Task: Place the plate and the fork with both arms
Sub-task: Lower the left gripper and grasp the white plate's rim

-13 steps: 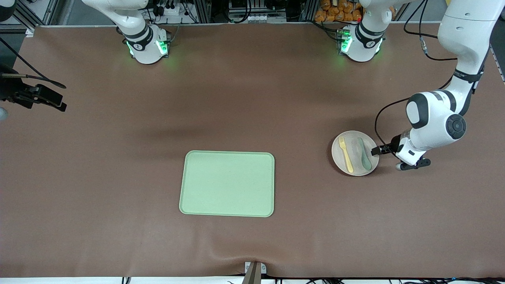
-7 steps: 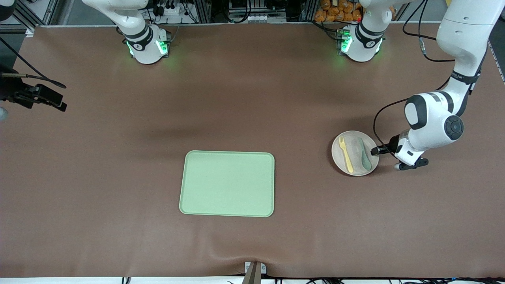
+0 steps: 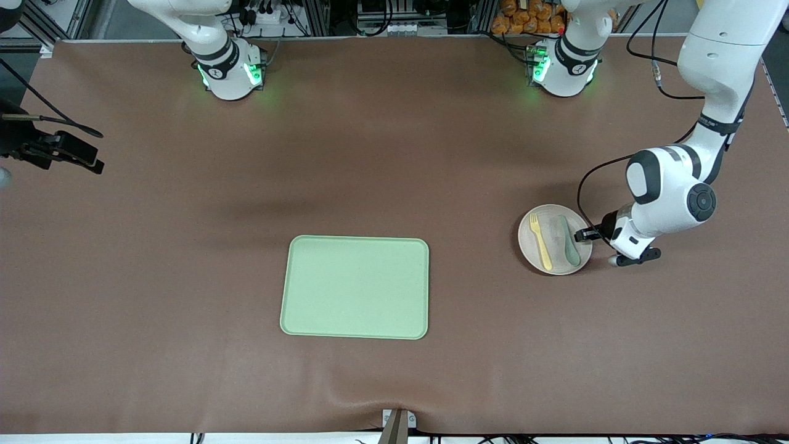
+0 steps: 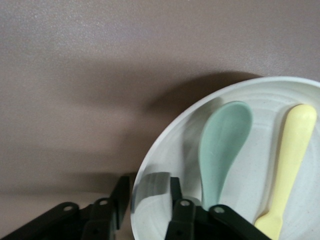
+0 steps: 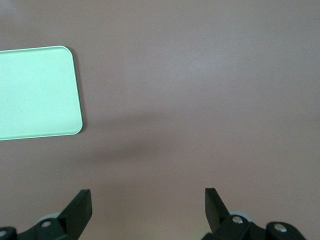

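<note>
On my feed the green tray (image 3: 355, 287) lies nearest the front camera, well apart from my left pincer (image 3: 583, 235), toward the right arm's end of the desk (image 3: 394, 154). The left pincer has slid in a little since a second ago and now straddles the plate (image 3: 554, 239) at its rim on the left arm's side; my left wrist view shows one finger (image 4: 181, 212) inside the rim and the other outside, but I cannot tell whether they are pressing the rim yet. The plate has not moved. In it, just past the pincer, rests the grey-green spoon (image 3: 568, 240), then the fork (image 3: 541, 242) beside it. My right pincer (image 5: 147, 207) waits, spread wide, over bare desk near a tray corner.
</note>
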Available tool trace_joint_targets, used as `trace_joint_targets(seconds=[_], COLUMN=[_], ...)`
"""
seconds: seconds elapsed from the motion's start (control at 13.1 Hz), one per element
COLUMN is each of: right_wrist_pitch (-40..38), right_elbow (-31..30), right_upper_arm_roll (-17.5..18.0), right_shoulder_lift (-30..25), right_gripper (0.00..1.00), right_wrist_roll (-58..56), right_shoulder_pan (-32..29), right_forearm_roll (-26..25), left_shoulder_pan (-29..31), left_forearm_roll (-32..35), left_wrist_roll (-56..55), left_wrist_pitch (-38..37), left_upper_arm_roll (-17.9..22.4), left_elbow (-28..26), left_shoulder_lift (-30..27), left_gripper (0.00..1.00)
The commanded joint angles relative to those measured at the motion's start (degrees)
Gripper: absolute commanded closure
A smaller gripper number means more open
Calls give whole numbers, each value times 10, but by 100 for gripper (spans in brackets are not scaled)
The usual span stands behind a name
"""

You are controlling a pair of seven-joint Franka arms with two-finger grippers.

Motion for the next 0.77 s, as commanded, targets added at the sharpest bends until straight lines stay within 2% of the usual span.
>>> trace_joint_targets(seconds=[0.0,0.23,0.38,0.54,0.69], right_wrist_pitch=[-11,-11,-11,-11,-11], right_elbow=[14,13,14,14,13], right_upper_arm_roll=[10,10,10,10,10], right_shoulder_lift=[5,5,6,5,6], right_gripper=[0,0,0,0,0], right_wrist_roll=[-6,-6,-6,-6,-6], right_shoulder_pan=[-16,-16,-16,-16,-17], right_forearm_roll=[9,9,9,9,9], left_shoulder_pan=[5,4,2,-1,-1], left_forearm_roll=[-15,-15,-14,-14,-15], left_wrist_roll=[5,5,5,5,5], left_wrist_pitch=[9,8,8,8,7], left_upper_arm_roll=[-6,-12,-12,-13,-21], left_elbow=[-2,-2,-2,0,2], left_shoulder_lift=[5,7,9,9,8], left_gripper=[72,77,86,99,100])
